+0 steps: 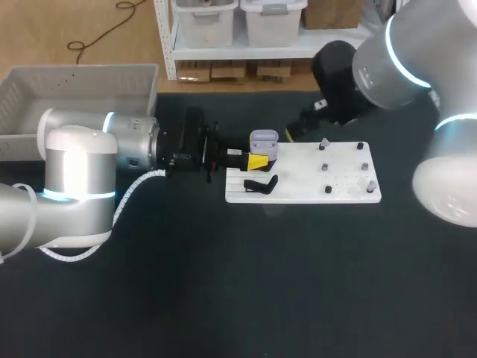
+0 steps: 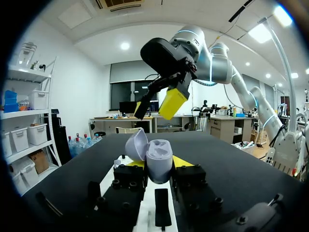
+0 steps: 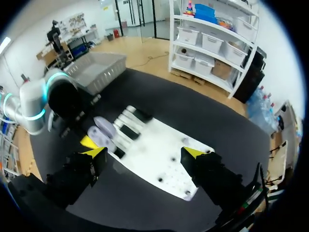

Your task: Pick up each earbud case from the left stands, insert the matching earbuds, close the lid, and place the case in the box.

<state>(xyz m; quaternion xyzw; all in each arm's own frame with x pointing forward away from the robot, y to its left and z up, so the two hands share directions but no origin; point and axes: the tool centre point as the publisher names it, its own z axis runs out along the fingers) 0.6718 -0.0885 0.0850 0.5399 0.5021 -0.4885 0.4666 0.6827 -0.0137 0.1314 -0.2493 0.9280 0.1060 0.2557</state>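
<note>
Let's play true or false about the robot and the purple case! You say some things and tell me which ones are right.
1. The left jaws are shut on the lavender earbud case. True.
2. The case's lid is closed. False: it stands open, tipped back.
3. The right jaws hold an earbud. False: they are open and empty, above the white board.
4. A black item lies on the white board. True.
5. The white box sits at the table's right side. False: it is at the left, behind the left arm.
</note>
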